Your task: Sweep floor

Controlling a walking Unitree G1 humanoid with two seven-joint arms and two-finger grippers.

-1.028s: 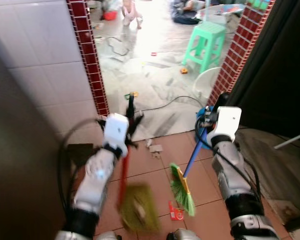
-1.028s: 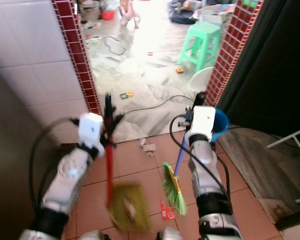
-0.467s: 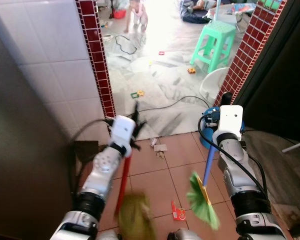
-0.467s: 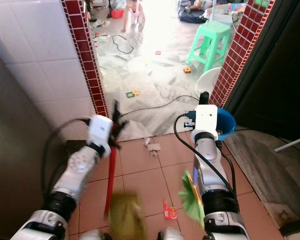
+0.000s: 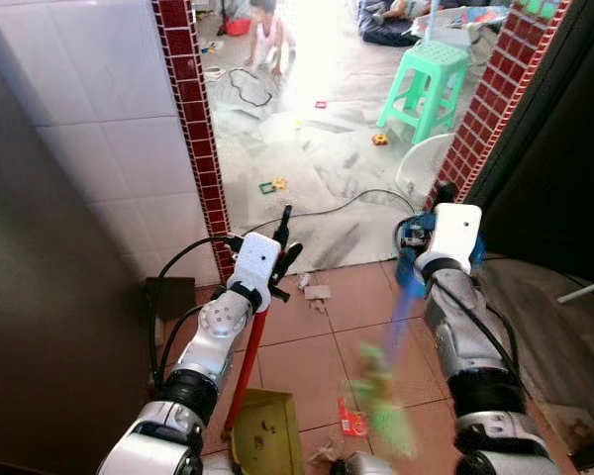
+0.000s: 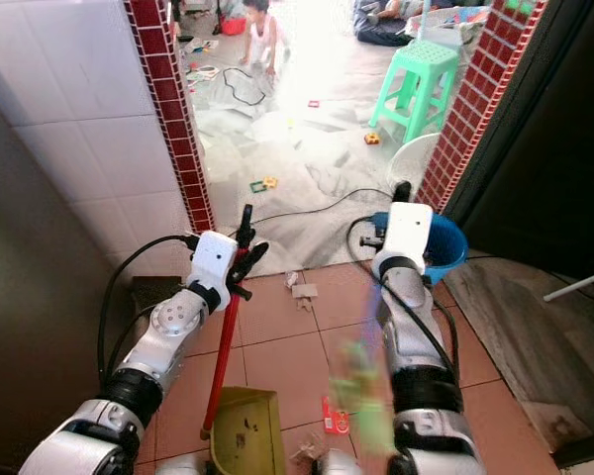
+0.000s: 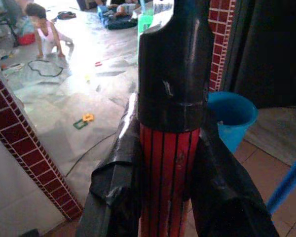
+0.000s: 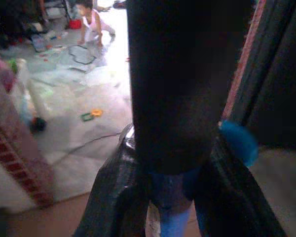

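We're standing at the red-tiled floor (image 5: 317, 346) just inside the brick doorway (image 5: 193, 139), and the big change is on our right. Half a second ago the green broom head hung off by our right leg; now the broom (image 5: 381, 401) is a blur nearer the middle, swinging in toward the dustpan (image 5: 267, 445). So the sweep stroke is live, and we judge it's driving litter leftward into the pan.

The pan has changed too: it was smeared with motion before, now it sits sharp and steady on the tiles, mouth facing the broom, with bits of debris already inside. Good sign; the catcher is planted.

Our left gripper (image 7: 163, 168) is clamped tight around the red handle (image 5: 247, 361) of the dustpan, fingers (image 7: 116, 187) pressed either side. That handle runs long and steep, leaning up and away from us, the pan at its low end near our feet.

Our right gripper (image 8: 180, 190) is closed around the broom's blue shaft (image 5: 404, 297), which slants down and inward, bristles lowest, pointing toward the pan.

The red wrapper (image 5: 351, 424) lies between broom and pan, and paper scraps (image 5: 315, 293) wait near the threshold.
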